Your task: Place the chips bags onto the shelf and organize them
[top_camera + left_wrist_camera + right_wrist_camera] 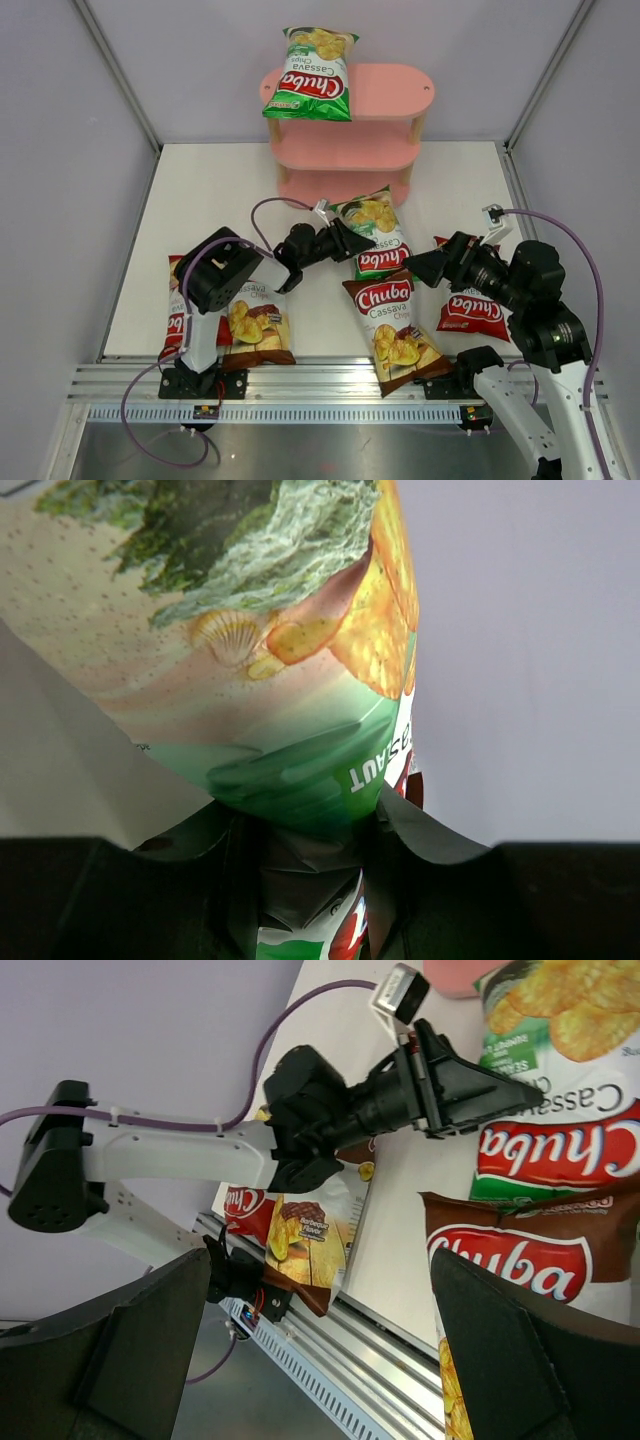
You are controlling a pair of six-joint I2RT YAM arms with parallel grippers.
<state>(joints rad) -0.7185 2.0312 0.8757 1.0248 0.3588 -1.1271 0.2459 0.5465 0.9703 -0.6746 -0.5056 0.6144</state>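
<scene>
The left pincer [352, 241] is pinching the green chips bag [378, 232] lying on the tabletop [215, 190]; the right pincer [418, 266] is hanging wide open.

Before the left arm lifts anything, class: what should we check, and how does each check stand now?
1. The left gripper is closed on the table's green bag: ok, the bag's edge is pinched between the fingers.
2. The grip is firm enough to lift: cannot tell.
3. The right gripper is open and holds nothing: ok.
4. The shelf has free space on its top board beside the shelved green bag: ok.
5. The middle brown bag is clear of the held bag: not ok, its top edge meets that bag's lower edge and may drag.
</scene>
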